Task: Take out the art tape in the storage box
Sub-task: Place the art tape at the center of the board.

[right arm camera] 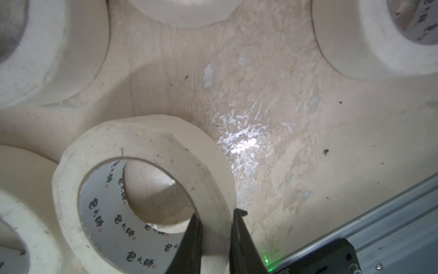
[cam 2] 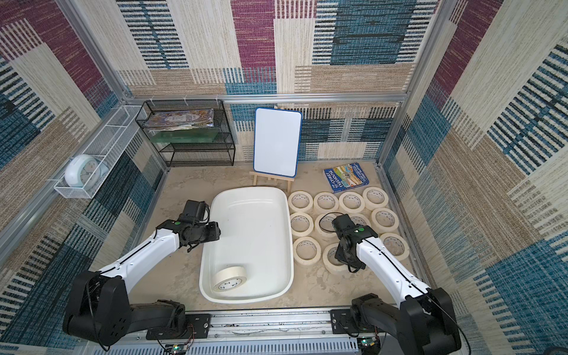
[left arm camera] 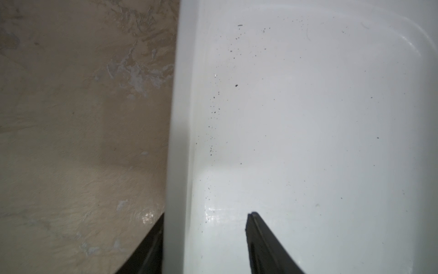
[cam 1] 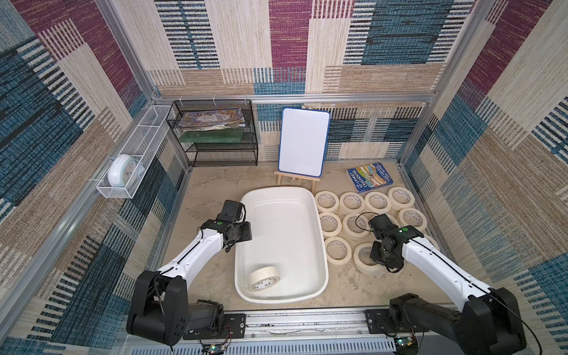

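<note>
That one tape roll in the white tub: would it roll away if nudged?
Probably. The tape roll sits tilted on its round edge in the storage box, so a nudge may roll or topple it. Its thick wound ring looks stiff, unlikely to crush.

Storage box [cam 1: 282,233]: white shallow oblong tub on bench [cam 1: 209,196]. One cream art tape roll [cam 1: 264,278] inside, tilted, near-left corner. Other rolls [cam 1: 352,203] flat on bench, clustered right of box; near roll [right arm camera: 142,142] pinched at wall by right gripper [right arm camera: 216,213].

Both arms [cam 1: 196,249] are white with black joints [cam 1: 159,295]
</note>
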`<action>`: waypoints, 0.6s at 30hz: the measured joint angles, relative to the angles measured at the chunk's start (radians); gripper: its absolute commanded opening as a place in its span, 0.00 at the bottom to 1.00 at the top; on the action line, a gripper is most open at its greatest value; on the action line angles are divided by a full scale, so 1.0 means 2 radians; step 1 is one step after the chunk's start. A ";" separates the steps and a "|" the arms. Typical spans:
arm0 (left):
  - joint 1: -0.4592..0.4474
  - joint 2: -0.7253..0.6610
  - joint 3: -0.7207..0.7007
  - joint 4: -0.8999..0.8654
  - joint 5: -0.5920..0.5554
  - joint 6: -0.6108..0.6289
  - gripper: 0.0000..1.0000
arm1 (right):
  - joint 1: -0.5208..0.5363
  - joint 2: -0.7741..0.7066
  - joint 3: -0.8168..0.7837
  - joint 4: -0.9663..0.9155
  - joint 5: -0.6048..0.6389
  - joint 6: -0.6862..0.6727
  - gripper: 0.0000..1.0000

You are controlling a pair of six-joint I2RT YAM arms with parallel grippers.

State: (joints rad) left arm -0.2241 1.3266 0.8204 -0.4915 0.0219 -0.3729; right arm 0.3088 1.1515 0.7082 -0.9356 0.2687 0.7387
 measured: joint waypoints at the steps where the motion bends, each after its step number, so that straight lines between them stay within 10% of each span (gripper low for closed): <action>1: 0.000 0.000 0.000 0.000 0.000 0.000 0.54 | -0.001 0.004 -0.003 0.010 0.000 0.000 0.00; 3: 0.000 0.000 0.000 0.000 0.000 0.000 0.54 | -0.002 0.011 -0.009 0.028 -0.002 0.000 0.02; 9: 0.000 -0.001 0.000 0.000 0.000 0.000 0.54 | -0.002 0.033 -0.004 0.048 -0.013 -0.005 0.49; 18: 0.000 -0.007 0.000 -0.001 0.000 0.000 0.57 | 0.038 -0.008 0.084 0.044 -0.034 -0.048 0.55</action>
State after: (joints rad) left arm -0.2241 1.3121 0.8196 -0.4927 0.0216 -0.3733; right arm 0.3851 1.1355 0.8768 -0.8467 0.2016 0.6434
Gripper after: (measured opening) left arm 0.562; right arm 0.548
